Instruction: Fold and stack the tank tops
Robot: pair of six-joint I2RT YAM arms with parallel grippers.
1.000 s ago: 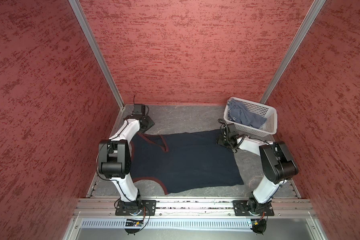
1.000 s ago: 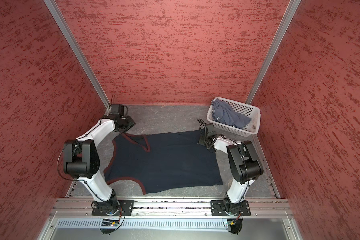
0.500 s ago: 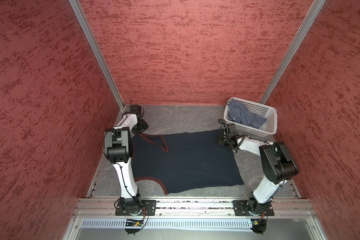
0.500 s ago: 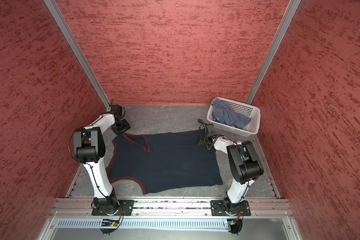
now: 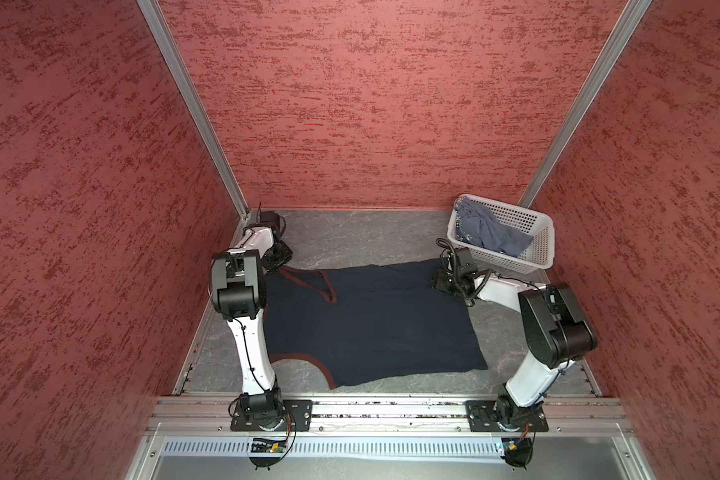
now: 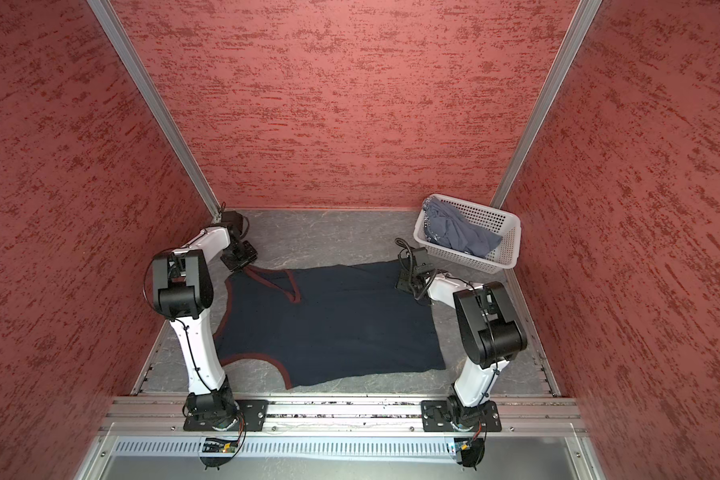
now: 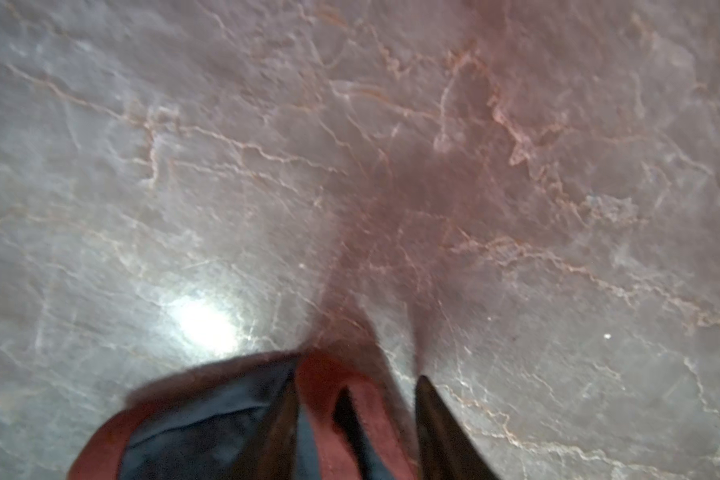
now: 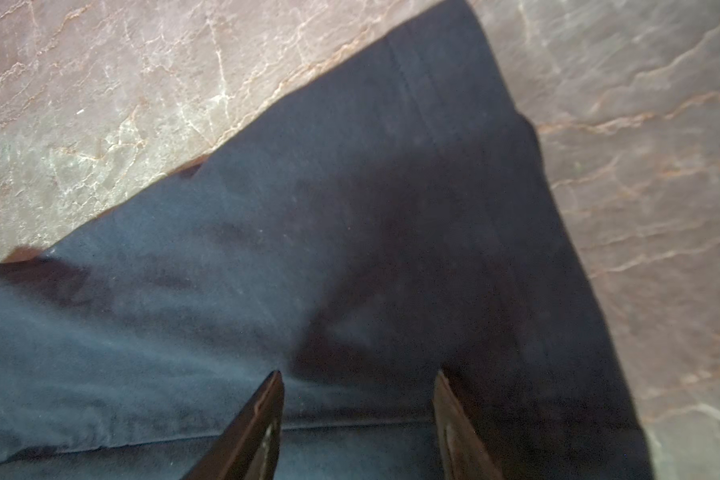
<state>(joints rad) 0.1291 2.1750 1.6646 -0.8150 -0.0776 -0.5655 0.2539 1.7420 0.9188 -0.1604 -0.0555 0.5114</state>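
While the navy tank top (image 5: 383, 324) lies spread flat on the grey marbled table (image 5: 362, 237) between the arms, I see the left gripper (image 7: 357, 376) down at its far shoulder strap (image 7: 321, 386) — jaws apart, the reddish-trimmed strap between them with a gap on one side. The right gripper (image 8: 358, 374) sits over the far hem corner, jaws likewise apart and the cloth flat beneath — the slate-blue tank top (image 5: 491, 230) is bunched in the white basket (image 5: 516, 259) at the far right corner.

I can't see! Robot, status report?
Left gripper open around navy tank top strap. Right gripper open over hem. Grey tank top in basket. Nothing blocking.
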